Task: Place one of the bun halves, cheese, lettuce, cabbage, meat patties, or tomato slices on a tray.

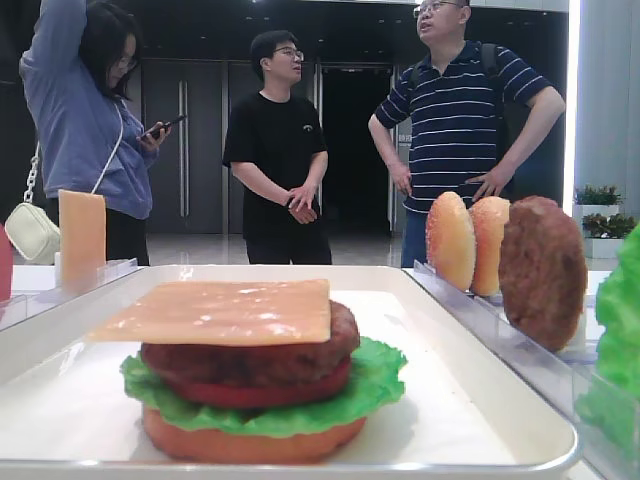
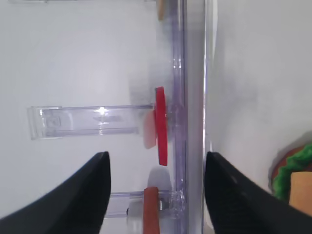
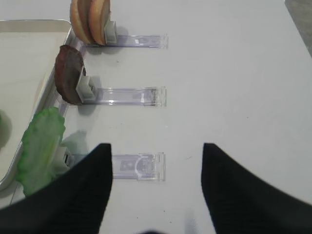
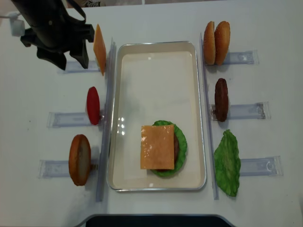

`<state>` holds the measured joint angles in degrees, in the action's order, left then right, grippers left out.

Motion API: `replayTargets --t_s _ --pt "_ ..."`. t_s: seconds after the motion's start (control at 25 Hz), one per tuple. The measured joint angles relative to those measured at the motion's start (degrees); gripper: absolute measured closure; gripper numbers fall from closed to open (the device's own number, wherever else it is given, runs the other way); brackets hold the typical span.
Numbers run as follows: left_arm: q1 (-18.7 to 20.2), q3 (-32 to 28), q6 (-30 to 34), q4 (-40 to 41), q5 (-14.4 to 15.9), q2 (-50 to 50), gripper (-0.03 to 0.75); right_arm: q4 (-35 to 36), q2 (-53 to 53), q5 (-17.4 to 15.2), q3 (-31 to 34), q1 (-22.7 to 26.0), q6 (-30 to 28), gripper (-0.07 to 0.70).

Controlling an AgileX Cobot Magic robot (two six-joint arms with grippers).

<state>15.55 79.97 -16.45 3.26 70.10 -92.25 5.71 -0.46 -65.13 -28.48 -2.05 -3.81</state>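
Beside upright cheese slice, my left gripper hangs spread, empty. Right gripper spread too. Risk: clumsy approach tips slice off holder, or nudges tomato nearby.

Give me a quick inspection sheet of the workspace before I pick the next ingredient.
Surface: white table, no spills seen.
Job's things: tray holds a stack, cheese on top, then patty, tomato, lettuce, bun. In holders: cheese slice, tomato slice, bun half, two bun halves, meat patty, lettuce leaf.
Clutter: nothing seen.
Grippers: left gripper open, empty, by the cheese holder; right gripper open, empty.
Cables: one at the left gripper.
Surroundings: three people standing behind the table.
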Motion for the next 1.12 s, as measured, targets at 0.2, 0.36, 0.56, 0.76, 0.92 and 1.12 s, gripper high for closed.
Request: replayTargets --t_s 0.2,0.36,0.56,0.76,0.92,1.12 --pt "-2.65 0.0 1.59 0.71 0.0 0.0 0.251 0.0 0.0 0.0 0.0 0.0 0.0 0.215" --pt "-5.13 0.0 2.95 1.11 0.0 0.0 0.251 0.0 0.0 0.0 0.0 0.0 0.0 0.215" --pt "-8.2 0.0 4.35 1.4 0.0 0.0 0.251 0.0 0.0 0.0 0.0 0.0 0.0 0.215" --pt "-10.21 0.0 5.89 2.04 0.0 0.0 0.251 0.0 0.0 0.0 0.0 0.0 0.0 0.215" --pt "-11.8 0.0 6.77 2.39 0.0 0.0 0.251 0.0 0.0 0.0 0.0 0.0 0.0 0.215" --pt "-13.84 0.0 8.22 2.8 0.0 0.0 0.251 0.0 0.0 0.0 0.0 0.0 0.0 0.215"
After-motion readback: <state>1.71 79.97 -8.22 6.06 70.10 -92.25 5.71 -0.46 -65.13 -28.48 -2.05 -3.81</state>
